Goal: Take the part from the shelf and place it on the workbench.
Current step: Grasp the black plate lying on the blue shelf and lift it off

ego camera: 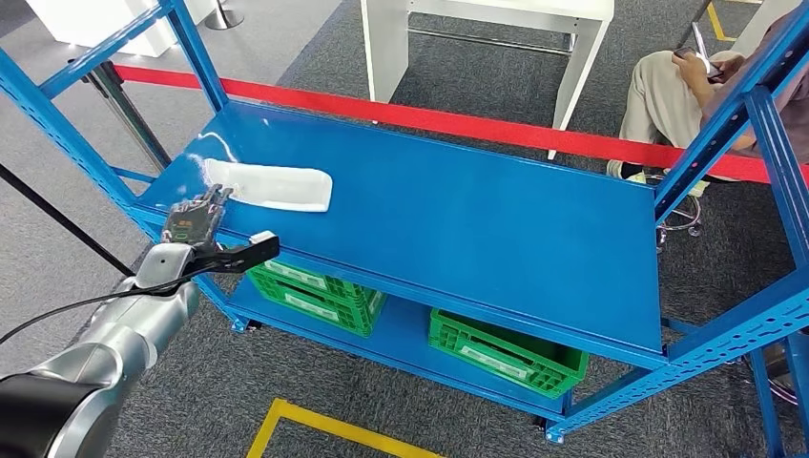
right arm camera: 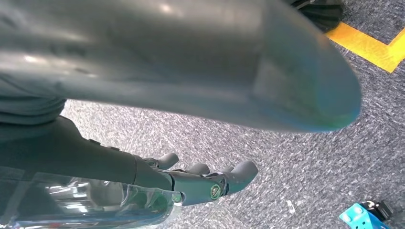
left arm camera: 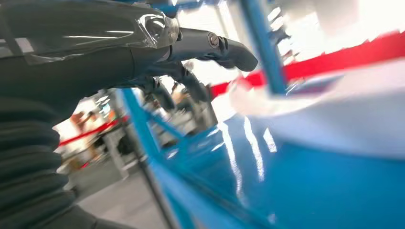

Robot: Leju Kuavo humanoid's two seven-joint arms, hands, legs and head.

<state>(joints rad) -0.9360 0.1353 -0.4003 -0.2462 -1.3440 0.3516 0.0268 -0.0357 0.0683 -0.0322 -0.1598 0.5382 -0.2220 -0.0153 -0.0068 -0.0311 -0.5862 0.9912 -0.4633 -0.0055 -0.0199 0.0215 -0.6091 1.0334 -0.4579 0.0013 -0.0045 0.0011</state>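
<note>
A flat white part [ego camera: 272, 185] lies on the top board of the blue shelf [ego camera: 458, 219], near its left end. My left hand [ego camera: 205, 229] hovers at the shelf's front left corner, just short of the part, fingers spread and thumb stuck out, holding nothing. In the left wrist view the left hand [left arm camera: 191, 62] reaches toward the blurred white part [left arm camera: 334, 119] on the blue board. My right hand [right arm camera: 191, 183] hangs over grey carpet, fingers loosely extended and empty.
Three green crates [ego camera: 320, 291] [ego camera: 506, 353] sit on the shelf's lower board. A red barrier tape [ego camera: 458, 122] runs behind the shelf, with a white table [ego camera: 487, 38] and a seated person [ego camera: 687, 91] beyond. Yellow floor tape [ego camera: 315, 429] marks the carpet in front.
</note>
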